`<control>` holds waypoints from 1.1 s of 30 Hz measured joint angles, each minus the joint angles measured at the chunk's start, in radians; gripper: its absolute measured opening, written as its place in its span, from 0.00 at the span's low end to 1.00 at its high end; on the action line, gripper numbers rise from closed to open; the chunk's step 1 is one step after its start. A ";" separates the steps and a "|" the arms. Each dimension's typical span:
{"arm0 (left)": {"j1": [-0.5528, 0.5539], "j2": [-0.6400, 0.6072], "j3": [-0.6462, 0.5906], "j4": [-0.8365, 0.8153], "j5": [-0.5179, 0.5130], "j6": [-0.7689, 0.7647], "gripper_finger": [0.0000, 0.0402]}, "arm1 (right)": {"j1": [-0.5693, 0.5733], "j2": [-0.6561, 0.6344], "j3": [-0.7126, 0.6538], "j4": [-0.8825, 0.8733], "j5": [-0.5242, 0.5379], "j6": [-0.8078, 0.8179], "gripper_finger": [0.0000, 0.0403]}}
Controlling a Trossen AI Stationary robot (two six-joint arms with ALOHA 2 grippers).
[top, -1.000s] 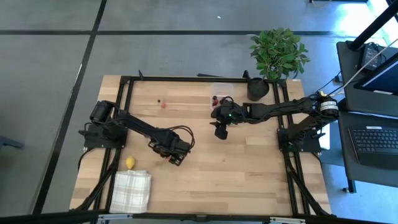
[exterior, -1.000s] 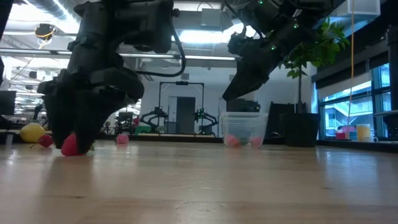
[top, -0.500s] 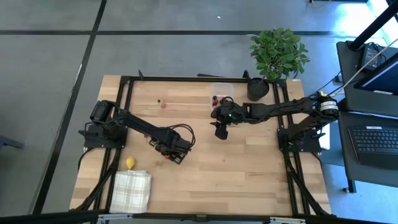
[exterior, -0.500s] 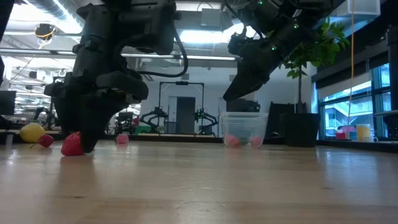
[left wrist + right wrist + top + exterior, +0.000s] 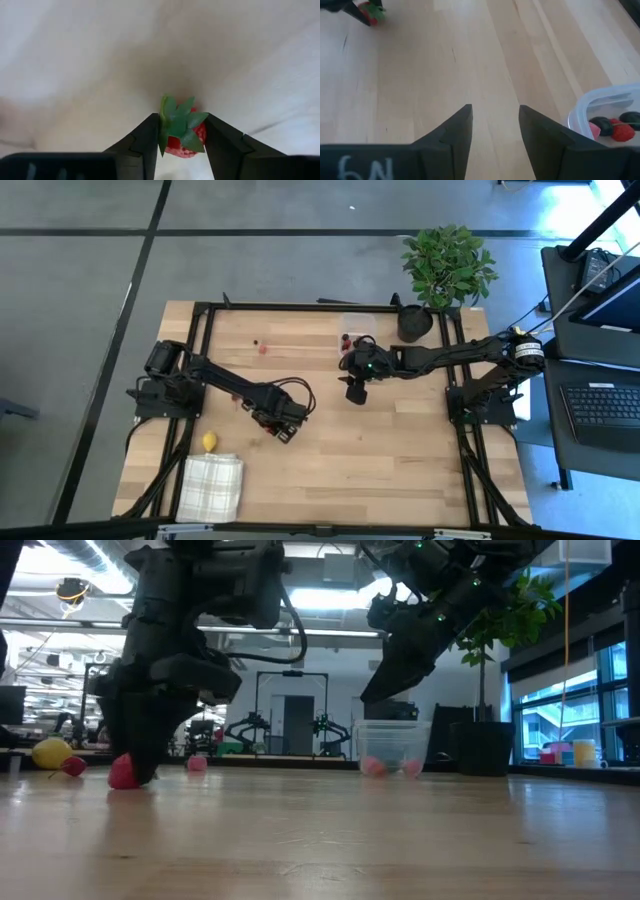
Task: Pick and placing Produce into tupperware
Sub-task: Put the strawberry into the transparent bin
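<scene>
The strawberry (image 5: pixel 182 134) sits on the bench (image 5: pixel 400 450) left of centre, well apart from the tupperware (image 5: pixel 352 332) at the far edge. It looks small, light and bumpy, likely to roll, so a grip across its red body below the leaves seems best. The left gripper (image 5: pixel 181 137) has narrowed its fingers (image 5: pixel 146 145) against both sides of the berry. The right gripper (image 5: pixel 494 125) hovers near the tupperware, fingers partly open and empty.
</scene>
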 joint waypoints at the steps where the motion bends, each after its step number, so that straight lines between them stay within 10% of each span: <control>1: 0.007 -0.002 0.001 0.000 -0.011 0.026 0.32 | 0.000 0.000 0.000 0.000 0.000 0.011 0.41; 33: 0.188 -0.462 -0.001 0.285 -0.457 0.838 0.02 | -0.001 -0.202 0.002 -0.006 0.000 0.137 0.41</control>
